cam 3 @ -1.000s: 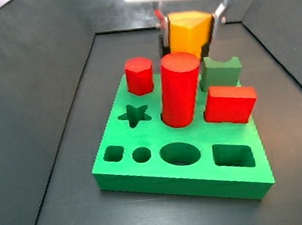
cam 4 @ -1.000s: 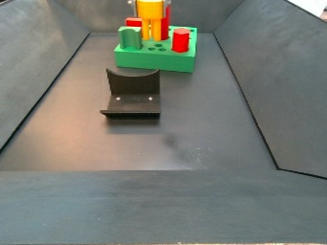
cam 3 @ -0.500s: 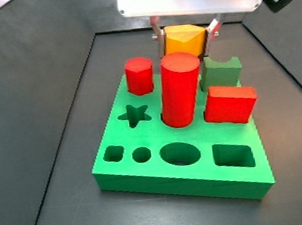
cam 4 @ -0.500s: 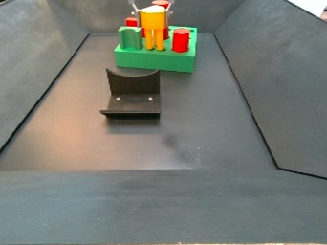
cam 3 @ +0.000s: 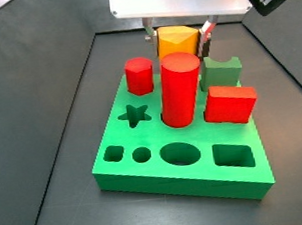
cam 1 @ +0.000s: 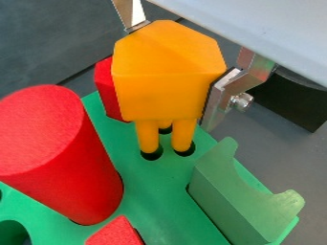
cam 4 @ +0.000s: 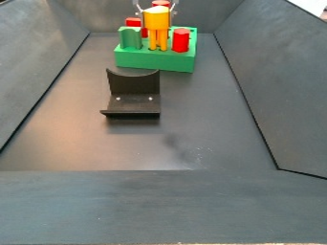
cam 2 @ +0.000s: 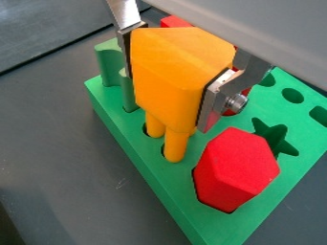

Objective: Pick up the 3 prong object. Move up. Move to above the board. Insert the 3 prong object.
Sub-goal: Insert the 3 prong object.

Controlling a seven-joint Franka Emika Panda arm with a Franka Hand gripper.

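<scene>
My gripper [cam 3: 184, 33] is shut on the orange 3 prong object [cam 3: 176, 42], at the far side of the green board [cam 3: 187, 176]. In both wrist views the silver fingers [cam 1: 232, 88] [cam 2: 215, 100] press on the flanks of the 3 prong object [cam 1: 163, 67] [cam 2: 173, 72]. Its prongs [cam 1: 166, 139] [cam 2: 173, 148] reach down to the board's top [cam 1: 160, 191] [cam 2: 141, 144] at its holes. How deep they sit is hidden. In a side view the 3 prong object [cam 4: 157, 27] stands upright on the board [cam 4: 153, 62].
A tall red cylinder [cam 3: 180, 87] [cam 1: 52, 153], a small red piece [cam 3: 138, 75] [cam 2: 236, 167], a red cube [cam 3: 230, 104] and a green block [cam 3: 223, 72] [cam 1: 243, 196] stand in the board around the gripper. The fixture [cam 4: 132, 93] stands on the floor in front of the board.
My gripper has come down with the 3 prong object, bringing its prongs onto the board.
</scene>
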